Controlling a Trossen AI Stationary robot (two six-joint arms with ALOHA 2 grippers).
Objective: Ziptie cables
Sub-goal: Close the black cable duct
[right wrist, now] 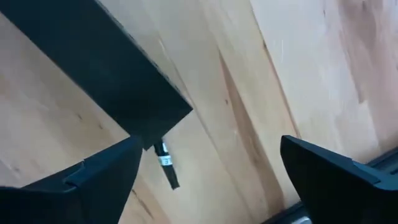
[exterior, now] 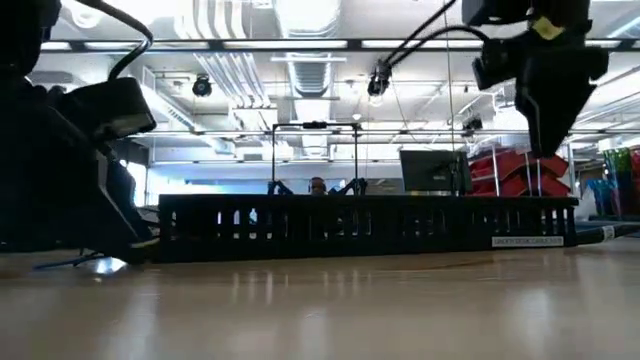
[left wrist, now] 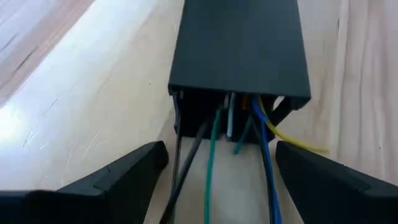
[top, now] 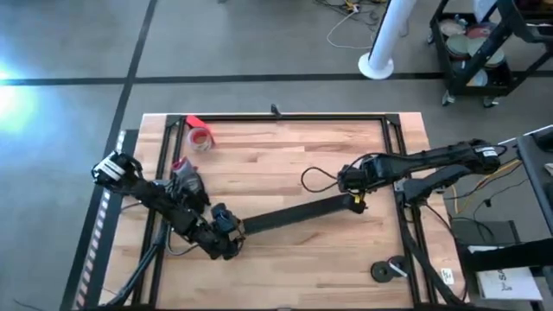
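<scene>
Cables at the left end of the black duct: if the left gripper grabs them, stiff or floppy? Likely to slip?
Probably floppy: the cables leave the black duct as thin separate strands that bend and splay apart. They may slip singly, since nothing seen here binds them. The left gripper is open with the strands between its fingers, so closing could catch only some.

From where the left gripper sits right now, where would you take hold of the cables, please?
Grip the cables on the short loose stretch just outside the open end of the black duct, coming straight along the duct's axis. They fan out from that end toward the open left gripper, running between its fingers, so closing there should probably gather most of them.
</scene>
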